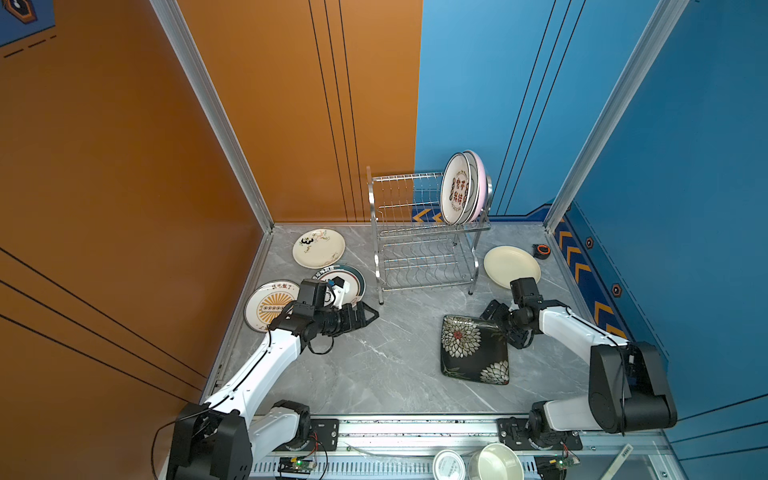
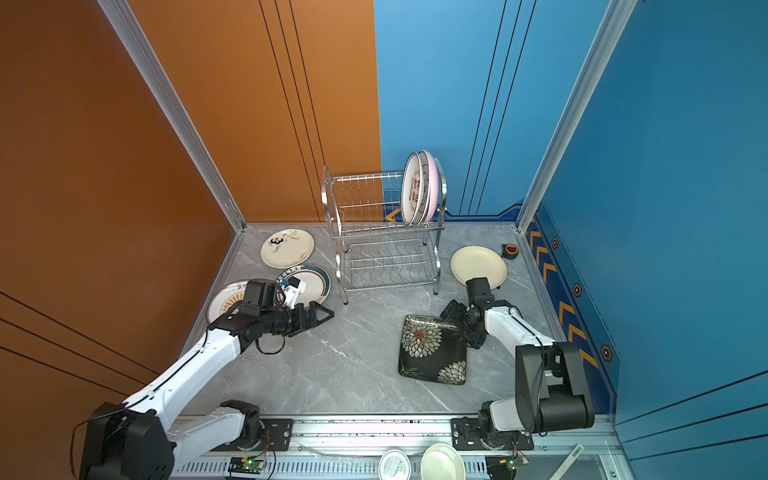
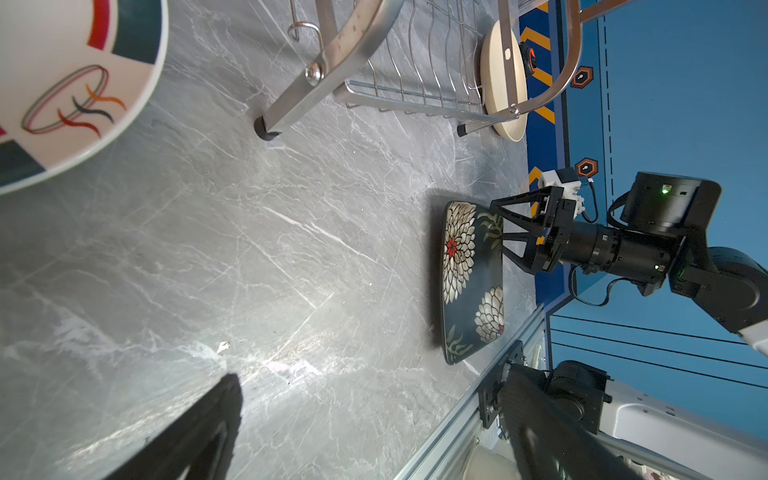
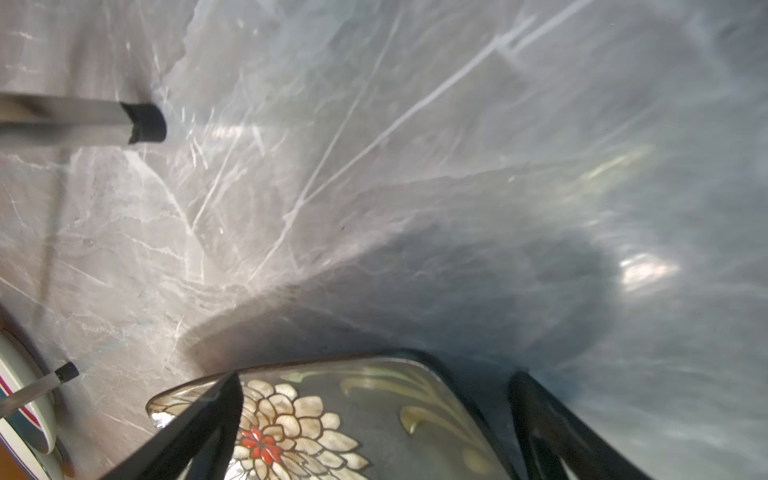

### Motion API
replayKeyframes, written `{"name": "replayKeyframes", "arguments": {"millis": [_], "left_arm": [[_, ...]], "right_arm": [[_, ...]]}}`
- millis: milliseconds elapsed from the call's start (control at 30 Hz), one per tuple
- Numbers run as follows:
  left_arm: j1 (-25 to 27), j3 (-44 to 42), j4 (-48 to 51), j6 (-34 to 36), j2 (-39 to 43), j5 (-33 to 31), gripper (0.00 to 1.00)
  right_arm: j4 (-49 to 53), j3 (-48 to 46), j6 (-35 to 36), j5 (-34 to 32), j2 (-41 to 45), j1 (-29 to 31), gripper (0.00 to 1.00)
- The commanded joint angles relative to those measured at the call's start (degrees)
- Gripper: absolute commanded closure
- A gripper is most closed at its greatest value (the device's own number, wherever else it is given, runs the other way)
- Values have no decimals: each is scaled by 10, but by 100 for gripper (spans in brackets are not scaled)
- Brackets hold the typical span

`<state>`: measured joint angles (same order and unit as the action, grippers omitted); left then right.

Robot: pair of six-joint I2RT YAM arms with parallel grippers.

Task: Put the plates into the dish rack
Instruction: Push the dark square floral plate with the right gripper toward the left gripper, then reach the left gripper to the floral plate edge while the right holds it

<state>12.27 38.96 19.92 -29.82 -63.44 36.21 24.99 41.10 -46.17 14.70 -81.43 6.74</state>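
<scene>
Bright, even light from above; the wrist views are softer, one of them smeared.

In both top views the scene is sharp and evenly lit, with only faint shadows beneath the arms on the grey marble table (image 1: 374, 374) and small glints on the dish rack (image 1: 419, 232). The left wrist view is crisp at mid-distance, with white glare on the table and its nearest foreground out of focus. The right wrist view is streaked with blur, heaviest at one side. There a broad dark shadow lies on the table beside the black floral plate (image 4: 332, 419), which looks sharper.
</scene>
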Motion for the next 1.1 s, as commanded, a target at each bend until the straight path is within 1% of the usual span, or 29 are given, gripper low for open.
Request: {"name": "replayKeyframes", "arguments": {"millis": [0,167,300,367,467,600,733,867,1067], "left_arm": [[-5,-13,-11,-3,7,-5,2],[0,-8,-13,-3,-1,-5,2],[6,-6,-14,-5,-2,-6,2],[13,-7,-14,-8,-1,-6,2],[29,-9,-14,-12,0,-10,2],[48,-8,-13,-18,0,-16,2],[82,5,-14,-24,-21,-17,2],[132,21,-15,-28,-48,-29,2],[196,36,-21,-39,-94,-55,0]], "right_arm": [[3,-24,-51,13,-22,47,0],[-14,2,-70,27,-58,111,0],[-15,13,-66,43,-66,134,0],[7,18,-37,46,-63,133,0],[61,24,21,34,-50,127,0],[99,9,68,34,-18,117,2],[100,-20,83,54,10,115,5],[91,-42,88,69,23,121,6],[36,-60,61,100,25,149,7]]}}
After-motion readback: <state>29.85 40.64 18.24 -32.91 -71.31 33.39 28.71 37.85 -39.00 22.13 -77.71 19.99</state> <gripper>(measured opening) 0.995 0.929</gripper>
